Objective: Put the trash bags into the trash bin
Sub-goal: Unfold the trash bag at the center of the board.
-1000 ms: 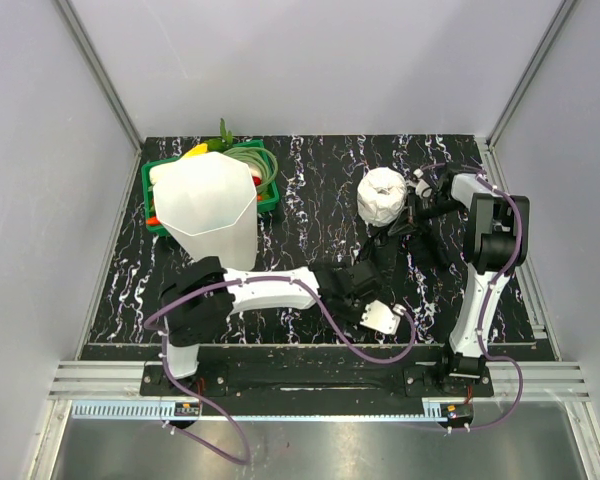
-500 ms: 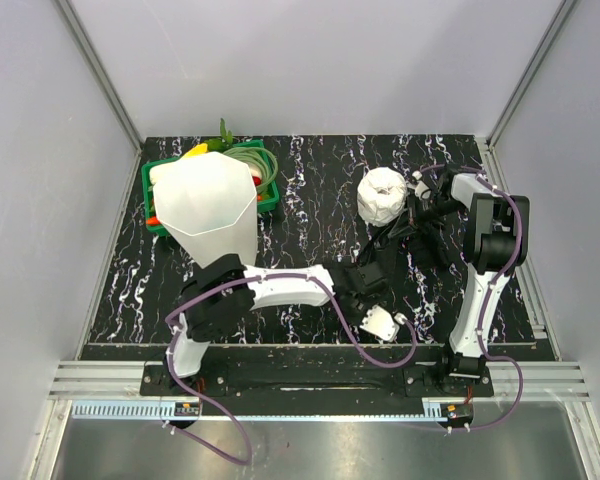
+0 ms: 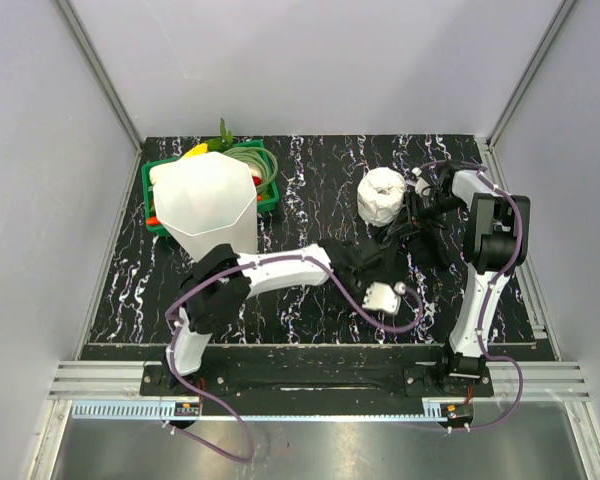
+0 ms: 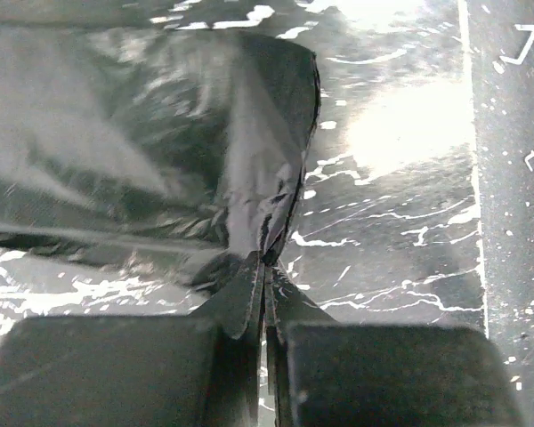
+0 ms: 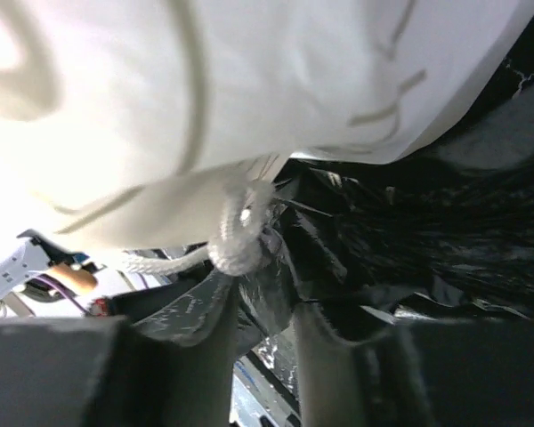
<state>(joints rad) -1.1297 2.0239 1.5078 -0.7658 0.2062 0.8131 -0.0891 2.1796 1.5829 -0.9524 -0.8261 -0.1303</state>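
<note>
The trash bag [image 4: 160, 151], a crumpled sheet of glossy black film, lies on the dark marbled table between the two arms [image 3: 388, 248]. My left gripper [image 4: 267, 267] reaches across from the left [image 3: 370, 265] and is shut on a pinched fold of the bag's edge. My right gripper [image 5: 265, 298] sits just right of the white roll [image 3: 412, 218]; its jaws stand a little apart, with black film [image 5: 280, 258] loose between them. The trash bin [image 3: 212, 205], tall, white and translucent, stands upright at the back left, well apart from both grippers.
A white rounded roll of plastic [image 3: 382, 195] with a knotted cord [image 5: 240, 240] rests against the right gripper's fingers. Behind the bin stands a green basket [image 3: 270, 190] of toy vegetables. Grey walls close in the table on three sides.
The left arm has shifted only slightly at the bag, and its gripper went from wide open to shut on the film. The right gripper's jaws have parted slightly.
</note>
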